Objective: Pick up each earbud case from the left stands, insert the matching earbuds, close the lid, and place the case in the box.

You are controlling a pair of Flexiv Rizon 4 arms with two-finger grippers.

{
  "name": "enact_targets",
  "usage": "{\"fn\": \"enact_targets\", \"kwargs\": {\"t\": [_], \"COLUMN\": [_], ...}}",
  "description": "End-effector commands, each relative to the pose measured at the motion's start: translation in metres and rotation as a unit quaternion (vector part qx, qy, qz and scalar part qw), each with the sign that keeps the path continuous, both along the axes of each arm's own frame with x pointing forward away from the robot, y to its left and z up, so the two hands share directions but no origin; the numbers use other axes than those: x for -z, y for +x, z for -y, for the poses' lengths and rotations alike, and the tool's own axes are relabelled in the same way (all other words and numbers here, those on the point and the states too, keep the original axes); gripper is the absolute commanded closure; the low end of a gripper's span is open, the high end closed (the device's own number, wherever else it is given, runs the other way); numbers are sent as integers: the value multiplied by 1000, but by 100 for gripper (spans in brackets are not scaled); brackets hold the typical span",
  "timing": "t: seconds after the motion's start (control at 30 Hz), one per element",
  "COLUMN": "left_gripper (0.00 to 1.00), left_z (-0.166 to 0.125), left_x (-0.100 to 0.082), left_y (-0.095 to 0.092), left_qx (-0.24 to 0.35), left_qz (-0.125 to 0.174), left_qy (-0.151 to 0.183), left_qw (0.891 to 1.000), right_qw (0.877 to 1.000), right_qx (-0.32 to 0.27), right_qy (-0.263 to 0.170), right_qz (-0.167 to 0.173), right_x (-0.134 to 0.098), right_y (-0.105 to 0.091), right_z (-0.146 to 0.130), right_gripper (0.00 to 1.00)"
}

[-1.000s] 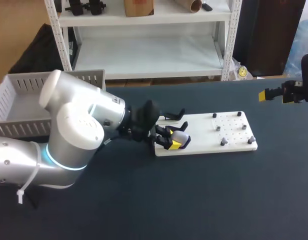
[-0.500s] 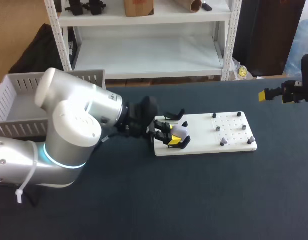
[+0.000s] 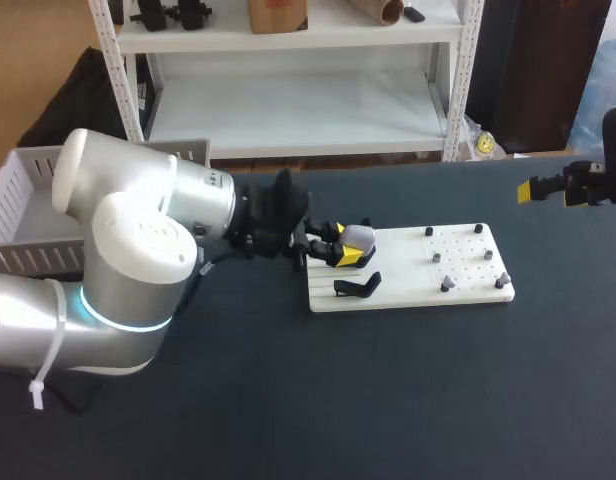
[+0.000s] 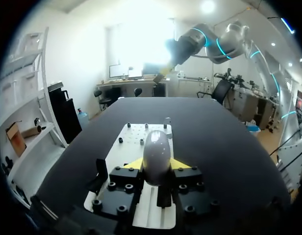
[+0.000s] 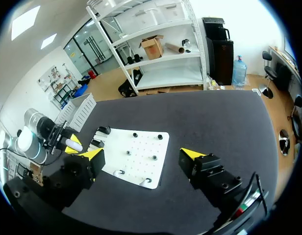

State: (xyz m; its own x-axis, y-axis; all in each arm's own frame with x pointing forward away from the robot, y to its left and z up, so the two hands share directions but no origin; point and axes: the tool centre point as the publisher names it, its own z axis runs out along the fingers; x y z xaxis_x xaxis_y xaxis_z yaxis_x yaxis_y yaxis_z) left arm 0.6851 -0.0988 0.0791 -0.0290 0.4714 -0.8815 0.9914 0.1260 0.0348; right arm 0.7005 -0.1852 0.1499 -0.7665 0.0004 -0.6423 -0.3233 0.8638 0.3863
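Earbud case point(image 3: 358, 237) now off its stand point(image 3: 356, 287)

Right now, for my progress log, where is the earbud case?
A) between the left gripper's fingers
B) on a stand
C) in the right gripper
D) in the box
A: the case sits clamped between the left gripper's yellow tips, the stand is bare, and the right gripper is open and empty.

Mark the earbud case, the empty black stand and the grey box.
earbud case point(image 3: 358, 237), head view, on its rounded pale shell.
empty black stand point(image 3: 356, 287), head view, on the middle of its arm.
grey box point(image 3: 28, 256), head view, on its slatted near wall.
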Motion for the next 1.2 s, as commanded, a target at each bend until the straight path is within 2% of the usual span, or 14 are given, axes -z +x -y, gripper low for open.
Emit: {"fn": "enact_targets", "kwargs": {"t": [0.03, 0.17, 0.5, 0.67, 0.87, 1.2], "left_gripper": [100, 100, 100, 100, 100, 100], "left_z": [5, 10, 34, 48, 69, 90], "left_x": [-7, -18, -34, -38, -43, -46], "left_y": [11, 20, 37, 45, 48, 32], "left_qx": [-10, -12, 9, 22, 45, 69], "left_qz": [13, 25, 43, 49, 56, 79], "left_qy": [-15, -23, -29, -31, -35, -24], "left_qw": [1000, 999, 999, 998, 997, 994], "right_qw": [1000, 1000, 999, 998, 998, 996], "right_qx": [-1, -1, -16, -14, -36, -47], "right_qy": [1, 1, -24, -48, -56, -75], "right_qz": [0, 0, 25, 28, 18, -8], "right_x": [0, 0, -15, -19, -15, -11], "right_y": [0, 0, -38, -49, -50, -39], "right_z": [1, 1, -55, -73, -91, -108], "right_gripper": [0, 0, 0, 0, 0, 0]}}
